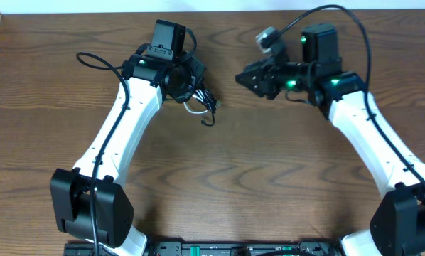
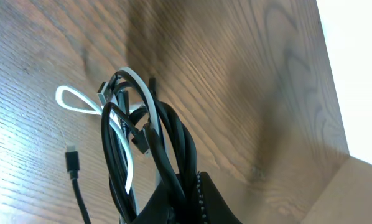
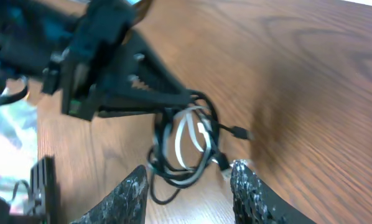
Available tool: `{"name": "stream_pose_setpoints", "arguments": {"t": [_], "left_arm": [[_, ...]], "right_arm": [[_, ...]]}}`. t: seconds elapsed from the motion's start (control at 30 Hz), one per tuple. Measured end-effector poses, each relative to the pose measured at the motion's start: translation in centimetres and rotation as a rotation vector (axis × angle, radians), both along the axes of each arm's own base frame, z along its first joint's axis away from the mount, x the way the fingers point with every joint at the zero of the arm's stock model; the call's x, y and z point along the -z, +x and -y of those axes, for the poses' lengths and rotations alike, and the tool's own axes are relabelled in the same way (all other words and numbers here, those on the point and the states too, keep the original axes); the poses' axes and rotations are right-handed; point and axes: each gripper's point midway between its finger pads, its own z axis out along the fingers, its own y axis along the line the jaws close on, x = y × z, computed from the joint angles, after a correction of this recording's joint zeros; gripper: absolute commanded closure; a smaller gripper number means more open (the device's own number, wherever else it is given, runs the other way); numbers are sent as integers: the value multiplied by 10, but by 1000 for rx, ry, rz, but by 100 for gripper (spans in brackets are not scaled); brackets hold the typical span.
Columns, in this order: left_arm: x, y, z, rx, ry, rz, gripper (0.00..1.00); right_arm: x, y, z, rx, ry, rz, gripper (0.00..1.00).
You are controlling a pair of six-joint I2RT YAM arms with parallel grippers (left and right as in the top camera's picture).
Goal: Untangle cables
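Your left fingers pinch the looped cables, several black, plus white; your right fingers stand spread, near but apart, above the counter.

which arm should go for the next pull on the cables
Right. The right gripper is empty, jaws open, facing the cables without touching them. The left gripper is shut on the tangle, so it likely should just hold while the right pulls a strand.

The cables are several black, plus white, on a brown table with wavy wood grain. The left arm and right arm are white with black joints. Seen from overhead, green lights glow at ten and two o'clock, seemingly on the wrists.
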Motion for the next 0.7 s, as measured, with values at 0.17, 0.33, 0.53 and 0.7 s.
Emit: {"name": "stream_pose_setpoints", "arguments": {"t": [0.17, 0.33, 0.53, 0.7], "left_arm": [[-1, -4, 10, 26, -16, -4, 93], [-1, -6, 16, 42, -20, -1, 93], [-2, -6, 17, 42, -20, 0, 93], [-2, -6, 17, 43, -20, 0, 93]], "right_arm": [[9, -14, -25, -87, -20, 25, 61], [25, -17, -38, -124, -29, 13, 62], [40, -21, -47, -150, -41, -15, 66], [42, -25, -53, -167, -43, -17, 69]]}}
